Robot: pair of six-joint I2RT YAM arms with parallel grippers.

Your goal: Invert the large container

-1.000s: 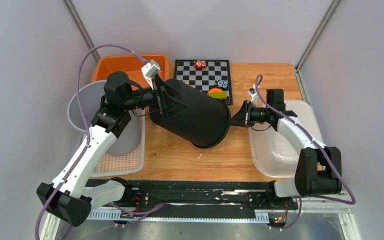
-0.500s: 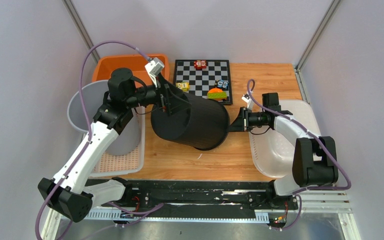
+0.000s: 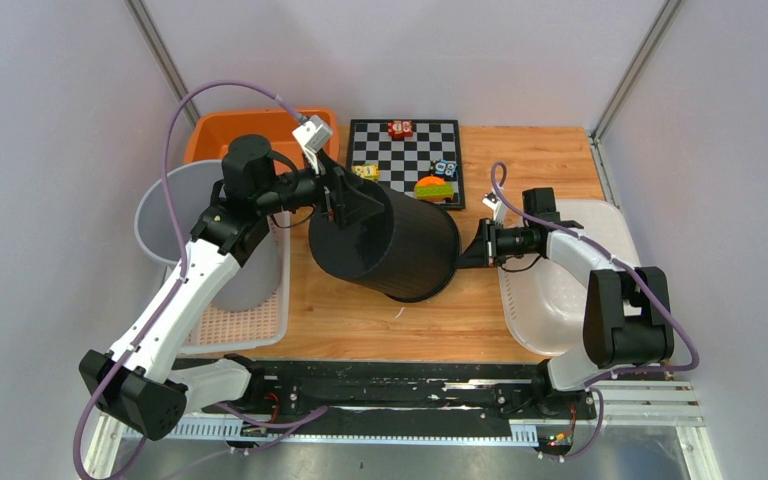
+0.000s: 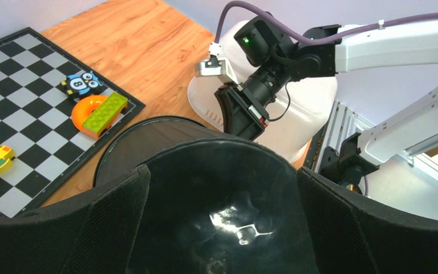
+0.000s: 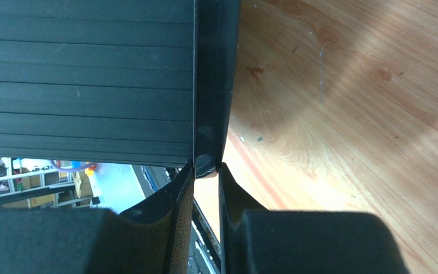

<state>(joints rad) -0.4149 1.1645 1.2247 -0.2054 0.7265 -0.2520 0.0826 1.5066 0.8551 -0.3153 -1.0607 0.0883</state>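
We've got the large container (image 3: 390, 245) tipped well over near the middle of the worktop (image 3: 540, 160), just on the near side of the chessboard (image 3: 405, 150). The right gripper (image 3: 468, 247) is pinched tight on its rim (image 5: 208, 103), which we reckon gives a pivot for the flip. The left gripper (image 3: 345, 200) is spread wide around the closed end, more cradling than gripping. The right wrist view best shows that pinch on the thin lip, while the top view gives us the overall tilt.
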